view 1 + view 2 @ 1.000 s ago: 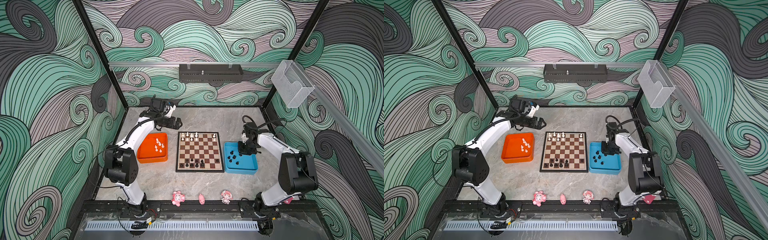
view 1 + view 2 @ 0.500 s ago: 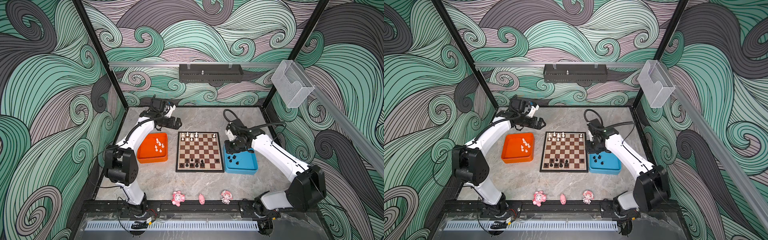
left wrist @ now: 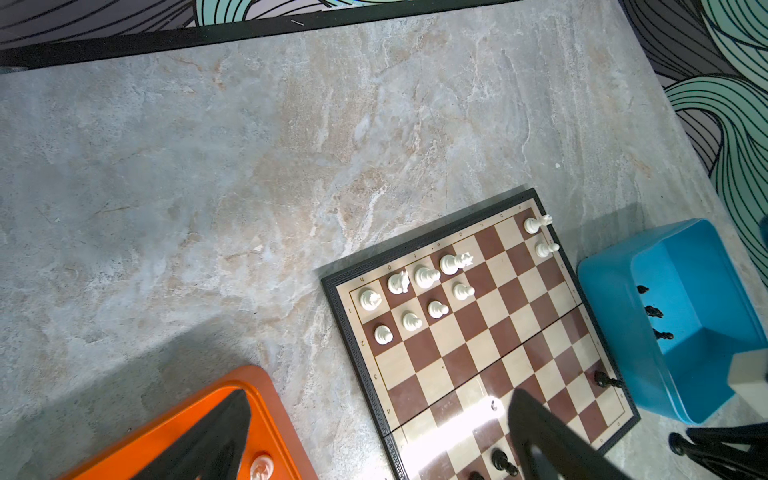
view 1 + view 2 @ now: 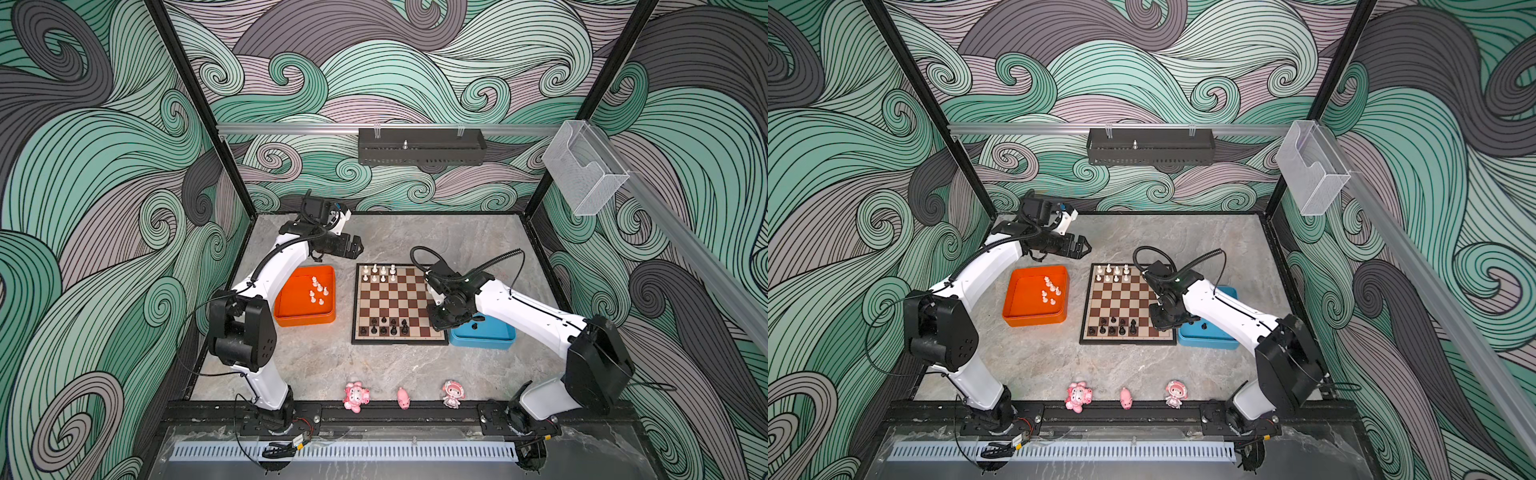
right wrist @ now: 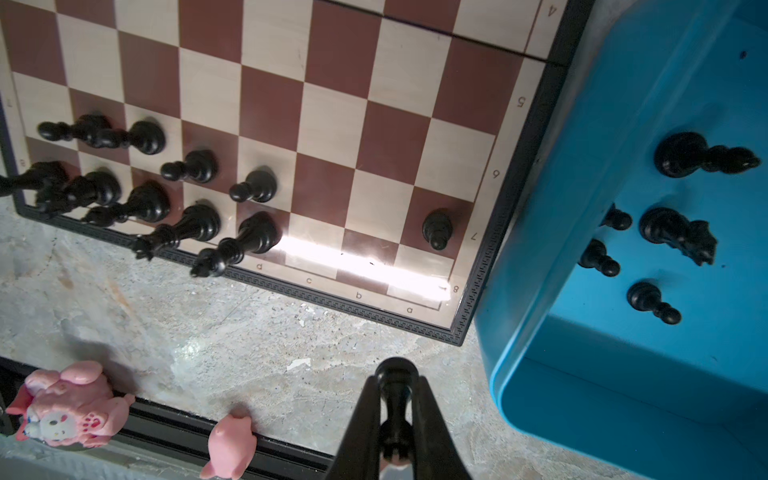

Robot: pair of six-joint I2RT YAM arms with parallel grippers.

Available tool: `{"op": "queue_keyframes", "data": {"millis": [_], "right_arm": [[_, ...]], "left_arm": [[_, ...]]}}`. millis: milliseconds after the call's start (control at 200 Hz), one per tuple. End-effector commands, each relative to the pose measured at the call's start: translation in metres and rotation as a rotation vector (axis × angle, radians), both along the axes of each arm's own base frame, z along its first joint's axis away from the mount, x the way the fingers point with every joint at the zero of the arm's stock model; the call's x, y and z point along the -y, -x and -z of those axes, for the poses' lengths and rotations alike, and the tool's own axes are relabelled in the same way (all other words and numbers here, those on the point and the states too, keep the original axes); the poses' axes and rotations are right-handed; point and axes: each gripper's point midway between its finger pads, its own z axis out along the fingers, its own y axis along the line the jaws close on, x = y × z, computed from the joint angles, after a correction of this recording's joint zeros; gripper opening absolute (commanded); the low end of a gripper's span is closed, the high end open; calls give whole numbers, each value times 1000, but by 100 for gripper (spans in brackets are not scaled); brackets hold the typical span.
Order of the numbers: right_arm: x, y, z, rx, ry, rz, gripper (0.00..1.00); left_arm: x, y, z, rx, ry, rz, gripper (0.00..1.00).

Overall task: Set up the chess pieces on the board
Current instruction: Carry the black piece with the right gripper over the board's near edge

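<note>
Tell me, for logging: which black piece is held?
The black piece pinched in the right claw; others sit on the board or in the blue tray.

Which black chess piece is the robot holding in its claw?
Find the board, then the blue tray beside it. At the board's edge near that tray hangs the right claw, pinching one black piece: the only chess piece lifted off any surface.
</note>
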Motion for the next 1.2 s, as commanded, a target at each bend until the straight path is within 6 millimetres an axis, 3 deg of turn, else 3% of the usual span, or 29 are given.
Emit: {"op": "queue_keyframes", "data": {"millis": [0, 1196], "right_arm": [[2, -3, 9, 19, 19, 40, 15], [8, -12, 37, 22, 71, 151, 17]], "left_arm": [[0, -1, -2, 4, -20, 5, 99], [1, -2, 1, 0, -13, 5, 99]]}}
